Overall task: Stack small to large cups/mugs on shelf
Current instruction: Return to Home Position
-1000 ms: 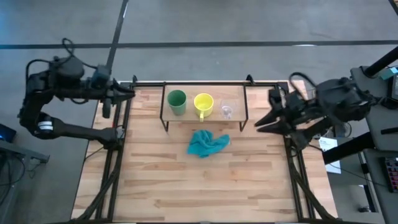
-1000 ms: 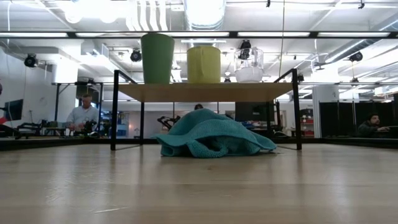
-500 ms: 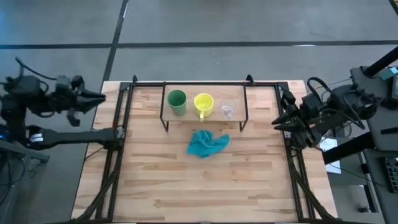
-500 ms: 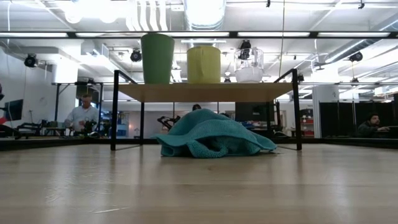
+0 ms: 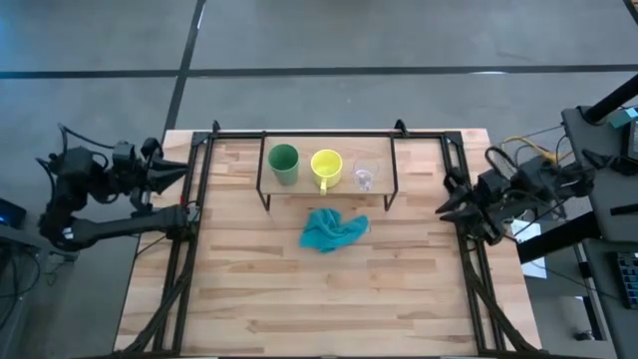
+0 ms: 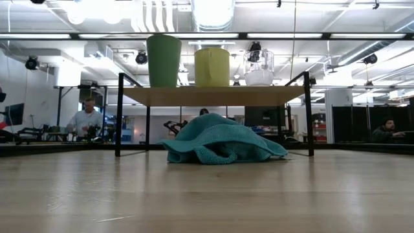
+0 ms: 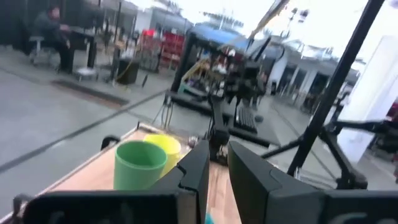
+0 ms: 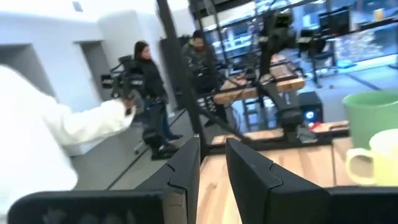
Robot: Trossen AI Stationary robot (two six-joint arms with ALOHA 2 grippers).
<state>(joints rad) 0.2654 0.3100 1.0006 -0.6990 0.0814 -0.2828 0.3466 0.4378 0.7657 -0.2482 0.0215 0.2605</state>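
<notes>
The green cup (image 5: 283,163), the yellow mug (image 5: 326,166) and the clear glass cup (image 5: 364,177) stand side by side on their bases on the light-wood shelf (image 5: 384,150) at the table's far middle. The low view shows the green cup (image 6: 163,60), yellow mug (image 6: 212,66) and glass (image 6: 259,68) in a row on the shelf plank (image 6: 213,96). My left gripper (image 5: 182,169) hangs shut over the table's left edge, pointing at the shelf. My right gripper (image 5: 443,208) sits shut at the right edge. Each wrist view shows the green cup (image 7: 140,163) (image 8: 373,115) close by.
A crumpled teal cloth (image 5: 334,230) lies on the table just in front of the shelf, also seen under it in the low view (image 6: 217,139). Black frame rails (image 5: 189,259) run along both table sides. People show in the room beyond (image 6: 85,120).
Both arms have drawn back from the shelf: the left swung outward past the table's left edge and then settled lower over it, the right pulled back toward the right edge and folded down. The cups, mug and cloth have stayed put.
</notes>
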